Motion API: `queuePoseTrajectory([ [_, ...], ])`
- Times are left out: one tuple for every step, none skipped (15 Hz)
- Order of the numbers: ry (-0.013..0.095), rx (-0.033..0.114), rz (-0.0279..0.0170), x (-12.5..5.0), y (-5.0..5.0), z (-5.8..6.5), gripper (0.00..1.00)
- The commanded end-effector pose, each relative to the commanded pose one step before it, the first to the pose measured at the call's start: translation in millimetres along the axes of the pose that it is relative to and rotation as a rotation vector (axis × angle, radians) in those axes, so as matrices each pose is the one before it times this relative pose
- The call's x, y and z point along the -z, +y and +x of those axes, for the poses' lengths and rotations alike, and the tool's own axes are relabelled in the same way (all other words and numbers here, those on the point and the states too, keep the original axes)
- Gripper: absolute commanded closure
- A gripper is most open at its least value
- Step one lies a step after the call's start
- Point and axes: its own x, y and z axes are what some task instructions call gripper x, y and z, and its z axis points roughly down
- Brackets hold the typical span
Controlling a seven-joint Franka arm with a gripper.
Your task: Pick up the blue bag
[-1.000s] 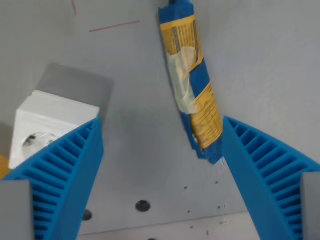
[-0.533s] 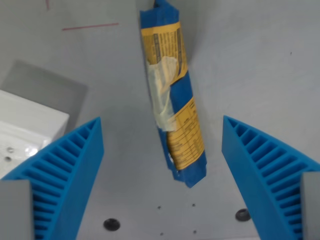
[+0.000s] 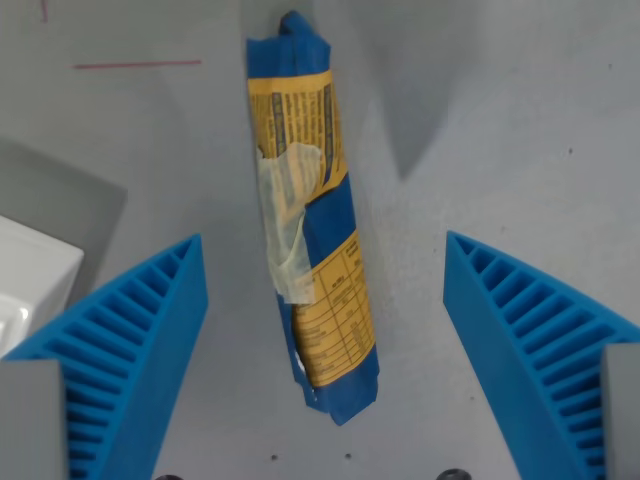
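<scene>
Camera shifted; blue bag (image 3: 310,250) sits between hand (image 3: 322,330) fingers.

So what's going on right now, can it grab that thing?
Gripper open, ribbed blue fingers either side. Long blue-and-yellow taped bag lying between them, untouched. White box off at wrist view's left, not blocking.

I read even, diffuse lighting on the grey tabletop (image 3: 520,150). A soft shadow falls just right of the blue bag (image 3: 310,250). Bag print is slightly blurred. The white box (image 3: 25,285) is overexposed, without detail.
</scene>
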Motion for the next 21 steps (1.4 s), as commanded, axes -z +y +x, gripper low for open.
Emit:
queuePoseTrajectory([
  [0.1004,0.0625,-0.00177,-3.27,4.88,-6.20,0.00],
  [0.0015,-0.0067,0.00018,-0.31,0.29,-0.72,0.00],
  [0.0011,-0.0071,0.00019,-0.15,0.18,-0.69,0.00],
  [0.0007,-0.0048,0.00001,-0.08,0.10,-0.66,0.00],
  [0.0014,-0.0027,-0.00003,-0.06,0.06,-0.62,0.00],
  [0.0014,-0.0021,0.00004,-5.00,-0.09,1.48,0.00],
  [0.0016,-0.0020,-0.00003,-5.00,0.26,1.72,0.00],
  [-0.0001,-0.0006,-0.00010,-5.00,-0.25,0.38,0.00],
  [-0.0030,-0.0006,-0.00012,-5.00,0.40,-1.44,0.00],
  [-0.0001,-0.0006,-0.00038,-5.00,0.17,0.17,0.00],
  [-0.0036,-0.0004,-0.00029,-5.00,0.17,-1.19,1.00],
  [0.0000,0.0000,0.00000,0.00,0.00,0.00,1.00],
  [0.0000,0.0000,0.00000,0.00,0.00,0.00,1.00],
  [0.0000,0.0000,0.00000,0.00,0.00,0.00,1.00],
  [0.0000,0.0000,0.00000,0.00,0.00,0.00,1.00],
  [0.0000,0.0000,0.00000,0.00,0.00,0.00,1.00],
  [0.0000,0.0000,0.00000,0.00,0.00,0.00,1.00],
  [0.0000,0.0000,0.00000,0.00,0.00,0.00,1.00],
  [0.0000,0.0000,0.00000,0.00,0.00,0.00,1.00],
  [0.0000,0.0000,0.00000,0.00,0.00,0.00,1.00],
  [0.0000,0.0000,0.00000,0.00,0.00,0.00,1.00],
])
